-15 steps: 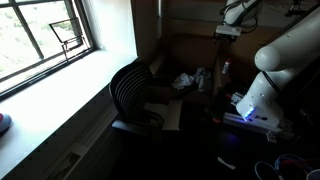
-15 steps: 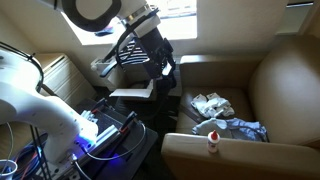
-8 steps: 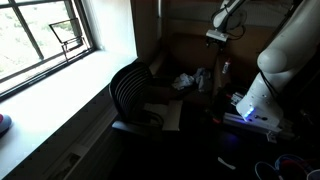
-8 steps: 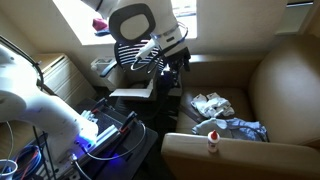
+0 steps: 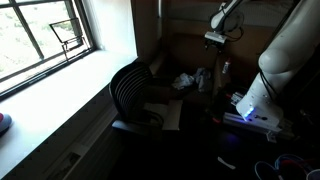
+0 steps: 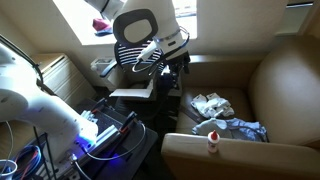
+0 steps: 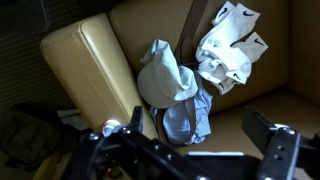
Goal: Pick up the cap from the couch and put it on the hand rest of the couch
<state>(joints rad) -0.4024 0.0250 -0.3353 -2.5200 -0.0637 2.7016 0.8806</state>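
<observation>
A pale grey cap [image 7: 165, 75] lies on the brown couch seat, on top of a blue striped cloth [image 7: 187, 122], right beside the tan hand rest [image 7: 88, 68]. In an exterior view the cap [image 6: 208, 126] sits next to the near hand rest [image 6: 255, 156]. My gripper [image 7: 205, 140] is open and empty, and it hovers above the seat with the cap between and ahead of its fingers. It also shows in both exterior views [image 6: 172, 72] [image 5: 215, 38], raised above the couch.
A crumpled white cloth [image 7: 230, 50] lies on the seat beyond the cap. A small bottle [image 6: 212, 143] stands on the near hand rest. A black wire frame stands at the window, and the arm's base with blue lights [image 6: 100, 130] stands beside the couch.
Over the last second the arm came down and swung toward the couch. In the last half second it has hardly moved. The cap and cloths lie as before.
</observation>
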